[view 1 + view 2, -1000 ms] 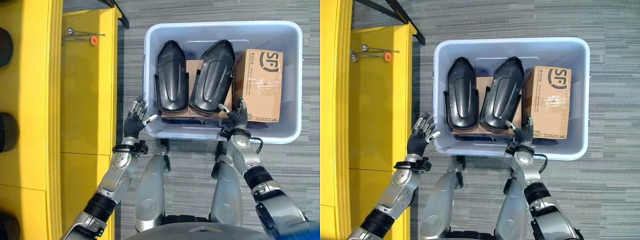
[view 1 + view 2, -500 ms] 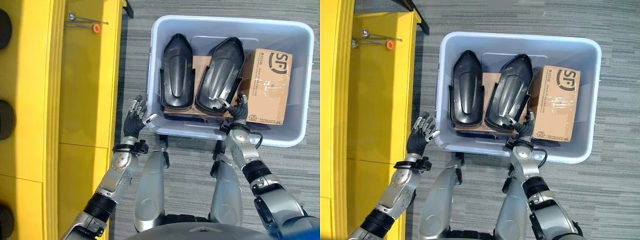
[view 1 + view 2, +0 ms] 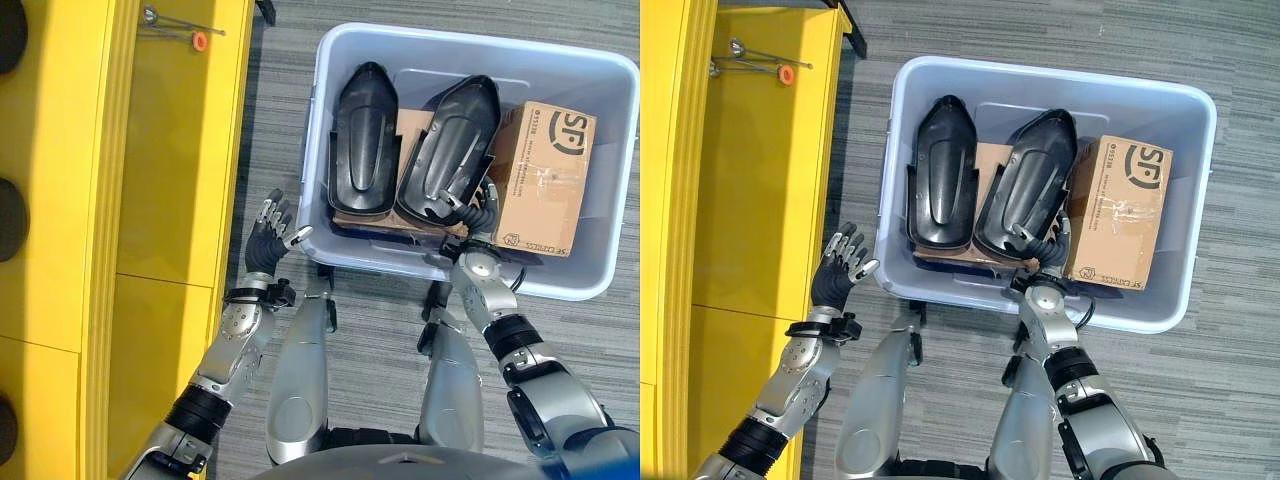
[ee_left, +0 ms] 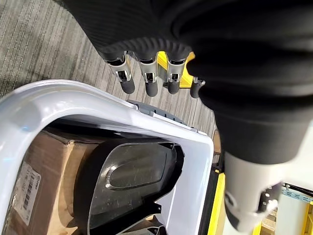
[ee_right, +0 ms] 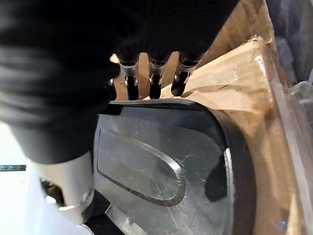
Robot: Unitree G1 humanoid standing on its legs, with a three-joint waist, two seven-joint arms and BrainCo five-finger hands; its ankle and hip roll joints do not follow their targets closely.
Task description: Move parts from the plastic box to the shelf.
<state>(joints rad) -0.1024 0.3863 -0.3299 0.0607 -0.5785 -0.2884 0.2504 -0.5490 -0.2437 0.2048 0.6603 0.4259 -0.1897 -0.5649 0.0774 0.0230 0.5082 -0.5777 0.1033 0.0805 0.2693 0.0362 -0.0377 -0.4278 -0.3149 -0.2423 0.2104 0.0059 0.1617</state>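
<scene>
The left hand hovers with fingers spread just outside the near left corner of the pale plastic box, touching nothing. The right hand reaches over the near wall, fingers loosely extended against the near end of the right-hand of two black moulded parts; the other part lies beside it. Both rest on a flat carton, next to one taped cardboard box. The yellow shelf stands alongside on the left.

Beside the yellow shelf, a pale blue plastic box held two glossy black parts and a brown carton on grey striped carpet.
</scene>
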